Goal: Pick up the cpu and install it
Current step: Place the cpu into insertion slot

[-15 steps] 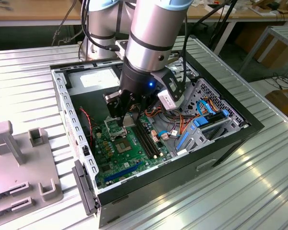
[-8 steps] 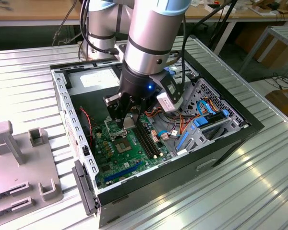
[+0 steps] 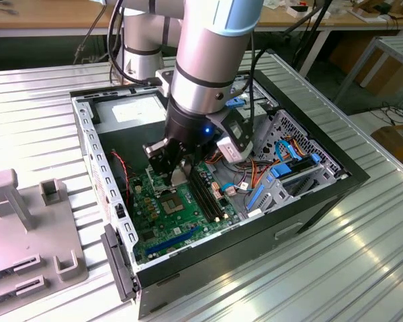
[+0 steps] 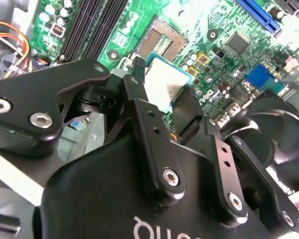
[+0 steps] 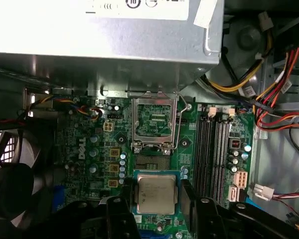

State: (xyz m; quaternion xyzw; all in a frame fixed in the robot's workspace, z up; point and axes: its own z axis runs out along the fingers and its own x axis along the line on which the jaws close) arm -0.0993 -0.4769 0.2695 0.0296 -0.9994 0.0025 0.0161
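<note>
- The black two-finger gripper [image 5: 157,199] is clenched on the square, silver-lidded CPU [image 5: 157,193], which is gripped by two opposite edges between the black fingers [image 5: 120,216].
- In the second wrist view the CPU [image 4: 162,79] is seen held flat between the fingers [image 4: 139,94], clear of the green motherboard [image 4: 224,20] and just beside the open CPU socket [image 4: 162,42].
- In the exterior view the gripper [image 3: 174,171] is lowered inside the black open computer case [image 3: 349,178], over the middle of the motherboard [image 3: 154,221].
- The socket's metal load frame [image 5: 154,119] is swung open, with the wire lever released along its side.
- Black memory slots [image 5: 212,154] run along one side of the socket, and a black fan [image 5: 10,184] sits near the opposite edge of the motherboard.
- A grey metal power supply box [image 5: 104,45] is fixed against the case wall beyond the socket.
- The case lies on a ribbed metal table [image 3: 289,282]; a grey slotted fixture [image 3: 27,228] stands at the table's edge on the exterior view's left.
</note>
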